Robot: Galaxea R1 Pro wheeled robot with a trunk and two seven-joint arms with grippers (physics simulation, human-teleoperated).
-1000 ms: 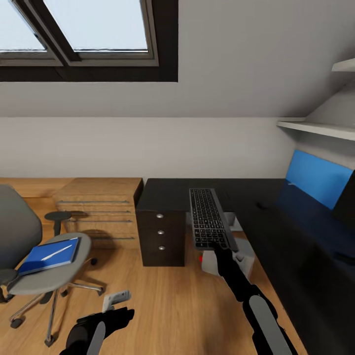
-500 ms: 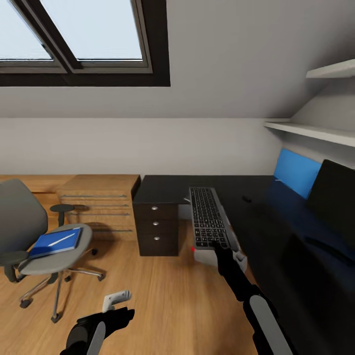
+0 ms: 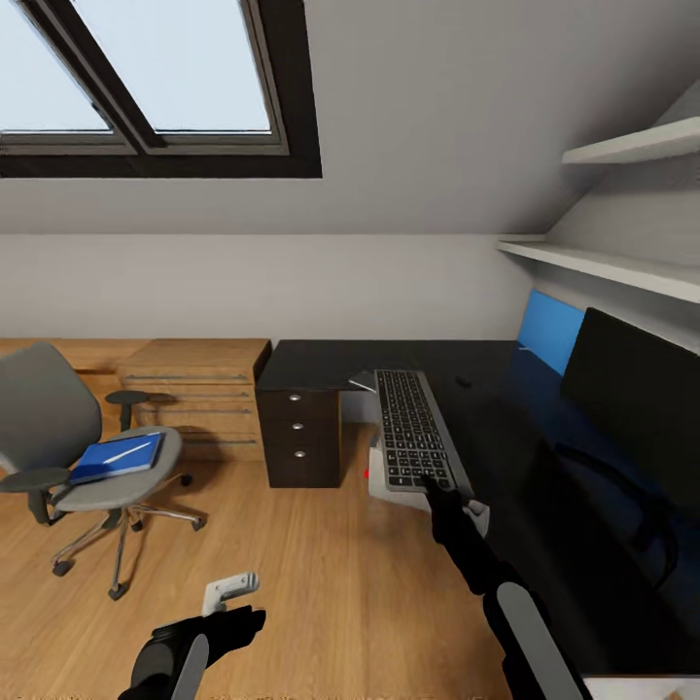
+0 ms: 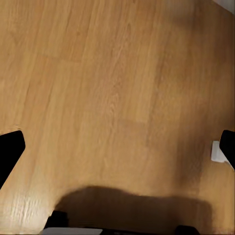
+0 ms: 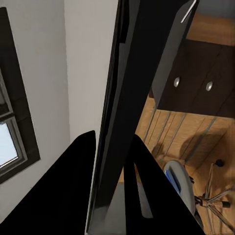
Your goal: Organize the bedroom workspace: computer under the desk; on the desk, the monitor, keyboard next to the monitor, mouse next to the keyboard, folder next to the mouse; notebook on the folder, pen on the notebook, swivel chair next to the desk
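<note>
View swings right: monitor (image 3: 637,394) now in sight on desk (image 3: 506,428). Right gripper (image 3: 435,486) pinches keyboard (image 3: 412,440) near end; left gripper (image 3: 228,590) open, empty. Placement next.

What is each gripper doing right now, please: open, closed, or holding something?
Left gripper: open and empty, over the wooden floor.
Right gripper: closed on the near end of the keyboard, carried above the desk edge.

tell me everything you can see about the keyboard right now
The keyboard is a slim, long slab with dark grey keys and a silvery rim. The right claw grips its near short end, holding it in the air roughly level, keys up, its length pointing away from the robot. Its far end overlaps the black desk edge in the head view. The right wrist view shows its thin dark edge between the fingers.
</note>
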